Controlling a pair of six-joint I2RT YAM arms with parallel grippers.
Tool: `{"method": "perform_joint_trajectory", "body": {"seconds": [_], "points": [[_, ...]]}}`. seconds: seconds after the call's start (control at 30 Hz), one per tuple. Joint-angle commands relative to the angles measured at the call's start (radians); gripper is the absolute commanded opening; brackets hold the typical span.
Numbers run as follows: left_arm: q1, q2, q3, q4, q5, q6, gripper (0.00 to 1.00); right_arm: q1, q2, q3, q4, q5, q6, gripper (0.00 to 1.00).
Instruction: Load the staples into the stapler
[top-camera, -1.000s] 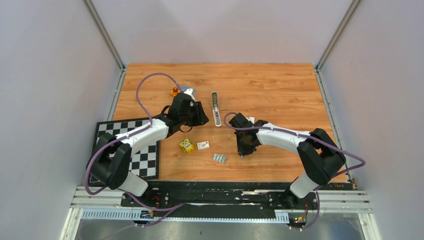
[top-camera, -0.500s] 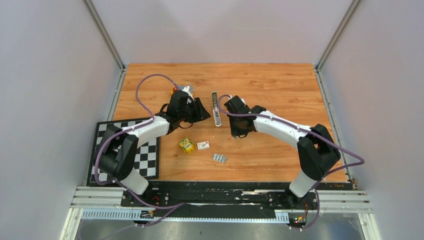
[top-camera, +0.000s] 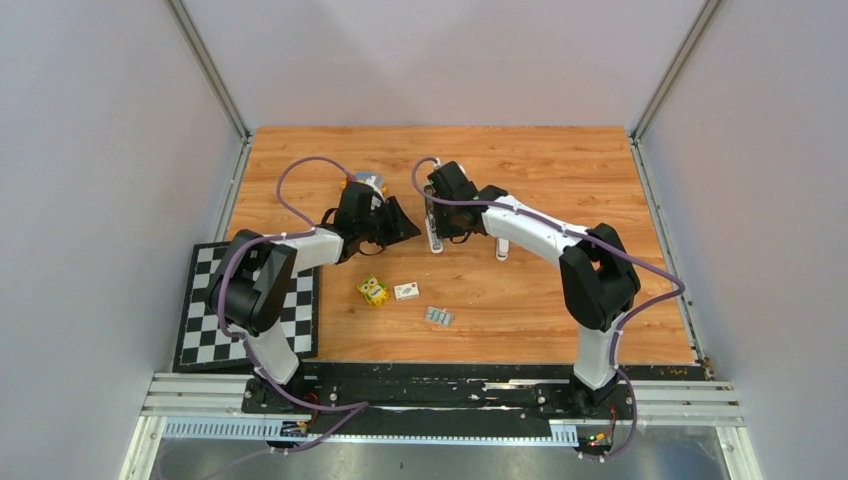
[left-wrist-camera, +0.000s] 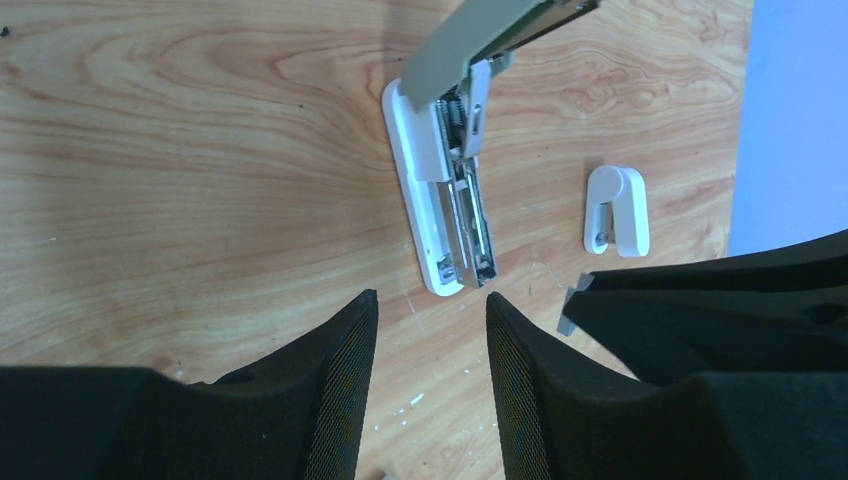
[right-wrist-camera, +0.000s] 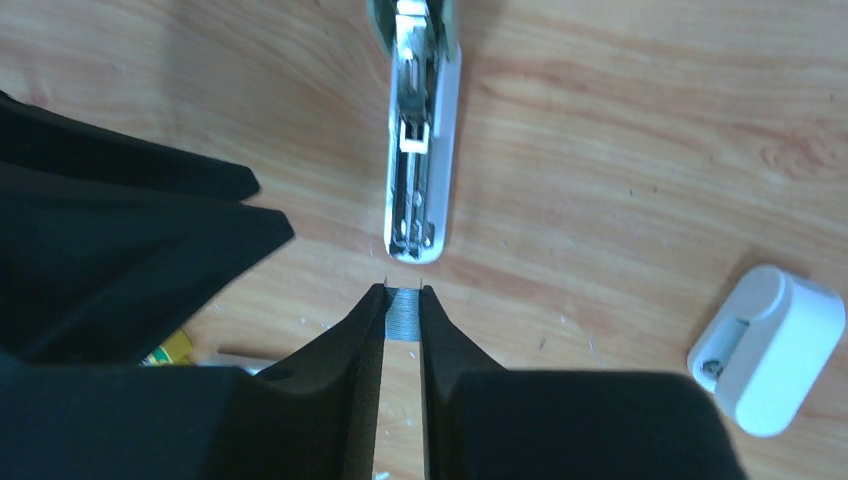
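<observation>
Fingers (right-wrist-camera: 352, 345) of the right gripper (right-wrist-camera: 402, 298) are pressed onto a short strip of staples (right-wrist-camera: 403, 318), a ridged grey sliver pinched upright between the two black tips. That strip sits just short of the front end of the stapler (right-wrist-camera: 421, 150), in line with its long axis, with a narrow gap of bare wood between them. The stapler lies flat on its white base with the grey top arm swung up, so the metal channel is uncovered along its length. On the other side of that front end hangs the left gripper (left-wrist-camera: 429, 308), its fingers (left-wrist-camera: 340, 375) spread with nothing between them; whether they touch the base I cannot tell. A small white plastic piece (right-wrist-camera: 768, 348) lies beside the stapler on the right arm's side, apart from it. Nearer the arm bases, well away from both grippers, a block of staples (top-camera: 438, 316) rests on the wooden table (top-camera: 560, 170), with a small white box (top-camera: 406, 291) and a yellow cube (top-camera: 373, 291) next to it. A checkerboard (top-camera: 205, 335) lies at the table's left near corner, partly under the left arm.
</observation>
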Motion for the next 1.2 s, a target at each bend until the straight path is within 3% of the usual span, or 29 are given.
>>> {"method": "perform_joint_trajectory", "body": {"seconds": [0.0,0.23,1.17], "points": [[0.014,0.054,0.005,0.089,0.026,-0.040,0.47,-0.024,0.050,0.080,0.025,-0.017,-0.018,0.16],[0.015,0.142,0.062,0.127,0.049,-0.060,0.45,-0.036,0.104,0.126,0.054,-0.032,-0.018,0.16],[0.015,0.239,0.105,0.172,0.082,-0.057,0.41,-0.046,0.155,0.107,0.091,-0.055,-0.038,0.16]]}}
